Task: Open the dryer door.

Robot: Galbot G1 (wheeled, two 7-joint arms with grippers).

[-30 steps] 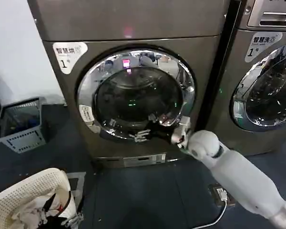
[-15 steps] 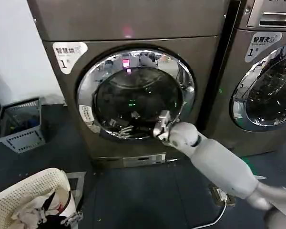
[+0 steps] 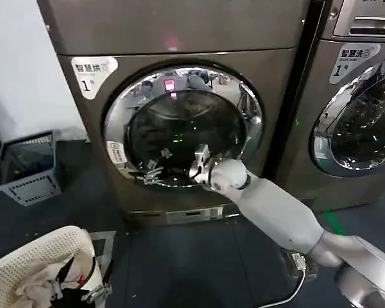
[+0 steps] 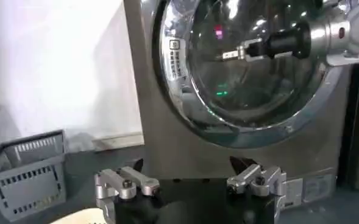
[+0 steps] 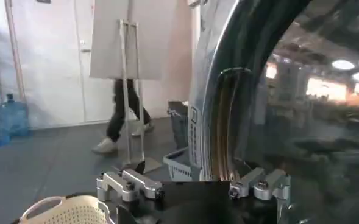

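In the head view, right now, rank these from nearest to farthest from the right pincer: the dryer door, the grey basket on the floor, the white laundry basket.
1. The dryer door: the right pincer is at its lower glass.
2. White laundry basket: bottom left corner, on the floor.
3. Grey basket: far left, by the wall.

A dark blue-grey floor (image 3: 179, 256) was seen carrying two front-loading machines — a bronze-grey dryer (image 3: 179, 38) and its neighbour (image 3: 353, 96). A grey slatted crate (image 3: 29, 168) and a white laundry basket (image 3: 35, 256) were set on it — a cable (image 3: 289, 295) too.
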